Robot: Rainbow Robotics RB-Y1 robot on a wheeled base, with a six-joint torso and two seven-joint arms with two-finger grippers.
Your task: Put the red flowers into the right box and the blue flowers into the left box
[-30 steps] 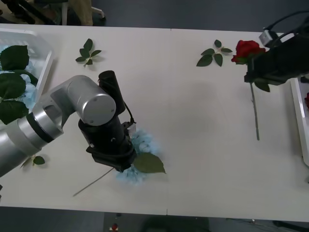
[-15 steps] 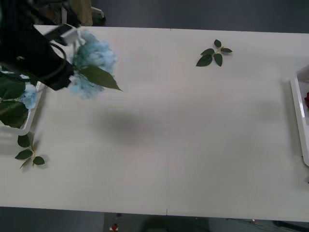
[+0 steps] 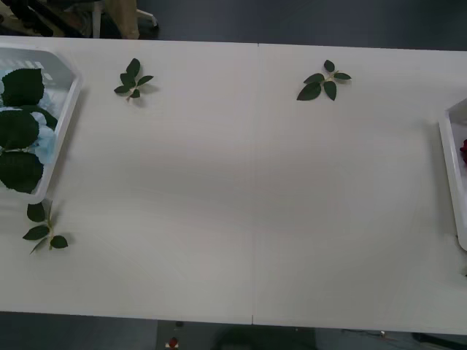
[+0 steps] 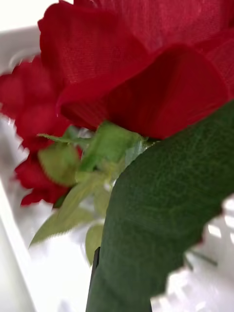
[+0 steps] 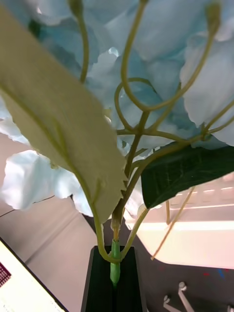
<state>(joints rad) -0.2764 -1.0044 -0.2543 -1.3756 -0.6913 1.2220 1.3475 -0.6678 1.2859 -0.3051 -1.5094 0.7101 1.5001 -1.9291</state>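
Observation:
In the left wrist view my left gripper (image 5: 114,287) is shut on the stem of a pale-blue flower (image 5: 161,53), whose head and leaves hang over the white rim of the left box (image 5: 195,234). In the front view the left box (image 3: 69,109) holds blue flowers (image 3: 45,142) under big green leaves. My right gripper (image 4: 117,302) holds a red flower (image 4: 146,63) by its stem, a large leaf covering most of the black finger (image 4: 95,265). Behind it more red flowers (image 4: 29,107) lie inside the right box (image 4: 14,234). At the front view's right edge is the right box (image 3: 449,168).
Loose green leaf sprigs lie on the white table: one at the back left (image 3: 133,79), one at the back right (image 3: 323,80), one near the left box's front corner (image 3: 45,232).
The left arm lifted the blue flower from the table's front and carried it left, out of the front view. The right arm took its red flower off to the right.

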